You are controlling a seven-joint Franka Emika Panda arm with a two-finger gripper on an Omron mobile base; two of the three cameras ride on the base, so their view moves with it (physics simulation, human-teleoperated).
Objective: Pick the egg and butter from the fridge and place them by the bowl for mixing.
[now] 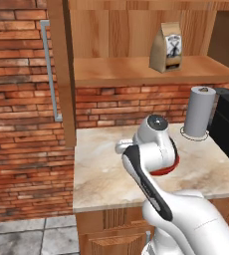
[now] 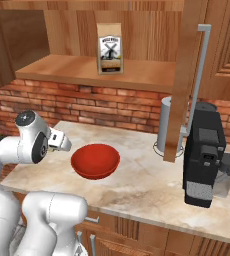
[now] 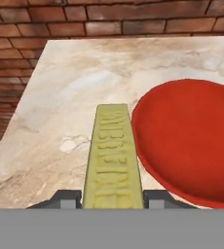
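Marble counter (image 3: 60,97): gripper (image 3: 112,198) clamps butter (image 3: 113,160) (beside bowl (image 3: 192,141)).

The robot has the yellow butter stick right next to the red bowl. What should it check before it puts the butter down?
1. Butter held between the gripper fingers: ok, the jaws are shut on its sides.
2. Butter is beside the bowl, not over it: ok in the hand view.
3. Bare counter ahead of the butter to set it on: ok.
4. Butter low enough to let go: cannot tell, the height above the counter is unclear.
5. Egg already by the bowl: not ok, none on the counter around the bowl.
6. Paper towel roll and coffee machine out of the way: ok, both stand across the counter.
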